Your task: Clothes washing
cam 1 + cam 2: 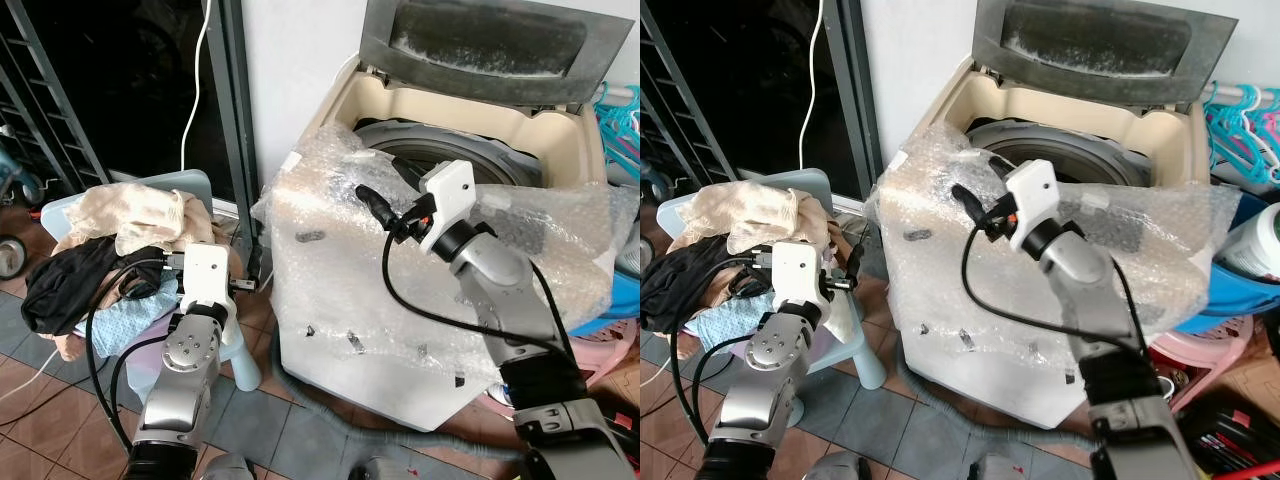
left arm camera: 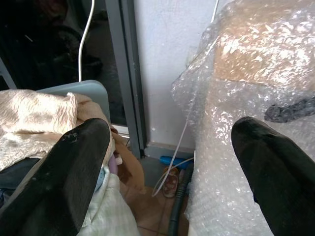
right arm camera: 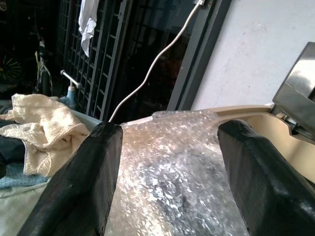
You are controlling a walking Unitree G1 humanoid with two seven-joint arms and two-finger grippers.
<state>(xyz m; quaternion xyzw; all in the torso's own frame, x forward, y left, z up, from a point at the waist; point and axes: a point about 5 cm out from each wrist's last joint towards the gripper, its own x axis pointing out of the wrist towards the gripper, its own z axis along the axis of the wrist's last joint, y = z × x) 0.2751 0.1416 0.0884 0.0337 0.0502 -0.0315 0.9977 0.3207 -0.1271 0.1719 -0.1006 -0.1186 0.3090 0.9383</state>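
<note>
Nearest you, both silver arms reached forward with nothing held. Your left gripper [image 2: 162,167] hung low beside the small blue chair [image 1: 190,185], its fingers [image 2: 64,177] spread wide, pointing into the gap between the clothes and the washer. Your right gripper [image 3: 167,172] was raised over the near left corner of the washing machine [image 1: 420,290], fingers likewise apart, above the bubble wrap [image 1: 330,260] draped on the cabinet. The clothes pile [image 1: 100,250] lay on the chair to the left; beyond, the lid [image 1: 490,45] stood up and the drum [image 1: 450,150] was open. This looked like the start of loading: your next move called for swinging left, closing on a garment, then carrying it over the wrap into the drum.
</note>
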